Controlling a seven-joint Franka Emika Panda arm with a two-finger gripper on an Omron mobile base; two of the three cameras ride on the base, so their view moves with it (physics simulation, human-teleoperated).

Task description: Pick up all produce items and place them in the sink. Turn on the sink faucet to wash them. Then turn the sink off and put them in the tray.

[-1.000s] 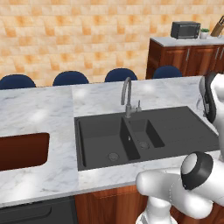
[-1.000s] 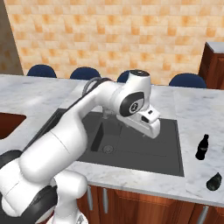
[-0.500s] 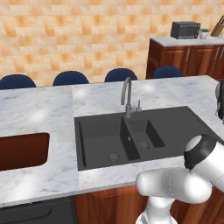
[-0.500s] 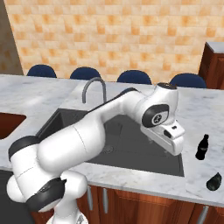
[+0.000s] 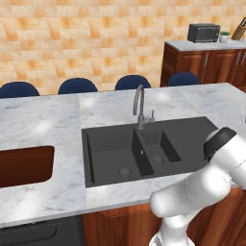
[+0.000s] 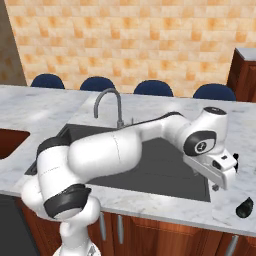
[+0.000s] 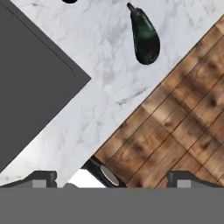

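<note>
The white arm has swung further right, past the matte black double-basin sink (image 6: 150,160). Its gripper (image 6: 224,172), jaws wide and empty, hangs over veined marble counter (image 7: 109,74) near the glossy dark green vegetable (image 7: 145,37).

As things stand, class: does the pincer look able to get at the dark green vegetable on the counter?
Probably yes. The open pincer hangs above the counter's front edge, and the vegetable lies bare on the marble beside the sink, with nothing between them.
</note>
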